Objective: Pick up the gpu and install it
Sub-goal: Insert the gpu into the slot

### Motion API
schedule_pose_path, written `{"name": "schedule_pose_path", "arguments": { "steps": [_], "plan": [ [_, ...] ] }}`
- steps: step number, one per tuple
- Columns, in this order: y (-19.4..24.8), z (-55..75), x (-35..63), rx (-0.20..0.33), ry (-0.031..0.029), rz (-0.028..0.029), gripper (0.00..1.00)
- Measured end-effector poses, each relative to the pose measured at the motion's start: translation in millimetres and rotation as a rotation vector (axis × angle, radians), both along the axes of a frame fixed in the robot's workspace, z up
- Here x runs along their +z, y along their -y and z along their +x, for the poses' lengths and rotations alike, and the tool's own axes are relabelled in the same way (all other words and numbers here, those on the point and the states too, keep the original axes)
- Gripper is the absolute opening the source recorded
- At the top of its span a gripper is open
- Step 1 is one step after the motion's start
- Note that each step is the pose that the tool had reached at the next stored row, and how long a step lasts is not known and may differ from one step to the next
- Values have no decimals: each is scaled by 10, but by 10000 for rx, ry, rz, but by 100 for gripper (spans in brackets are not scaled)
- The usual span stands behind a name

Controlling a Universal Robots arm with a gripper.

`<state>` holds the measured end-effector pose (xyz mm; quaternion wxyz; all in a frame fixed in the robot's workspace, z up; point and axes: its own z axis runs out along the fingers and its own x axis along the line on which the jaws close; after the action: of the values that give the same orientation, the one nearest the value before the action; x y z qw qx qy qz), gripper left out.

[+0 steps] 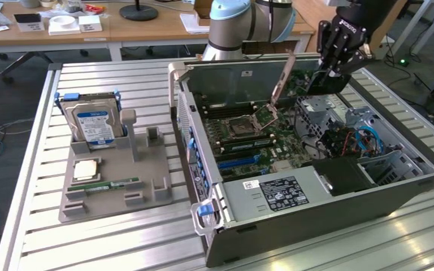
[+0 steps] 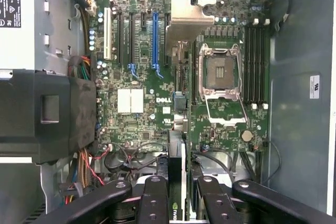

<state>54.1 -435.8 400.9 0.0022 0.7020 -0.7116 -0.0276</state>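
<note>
Progress check, starting on the exterior view's left: the grey parts holder [image 1: 115, 180] on the surface [image 1: 126, 243] is seen with the hard drive [image 1: 92, 121] stood up at its far end and the RAM stick [image 1: 111, 184] laid flat nearer. In the middle, the PC case [image 1: 315, 220] is lying open, motherboard [image 1: 277, 135] exposed, and the long blue slot [image 1: 241, 160] is unfilled. On the exterior view's right, the gpu [image 1: 326, 83] is clamped edge-on between the jaws and held up over the case's far right corner. Pickup is judged done, while seating isn't yet.
</note>
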Motion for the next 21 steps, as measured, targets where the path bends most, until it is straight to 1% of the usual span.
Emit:
{"name": "schedule_pose_path", "arguments": {
  "steps": [4,6,13,15,21],
  "plan": [
    [0,-20,-34,2,1,-12,26],
    [0,-36,-49,2,19,-20,26],
    [0,-124,-112,6,152,-37,26],
    [0,-155,-128,8,176,-38,26],
    [-3,-288,-170,8,192,-40,26]
  ]
}}
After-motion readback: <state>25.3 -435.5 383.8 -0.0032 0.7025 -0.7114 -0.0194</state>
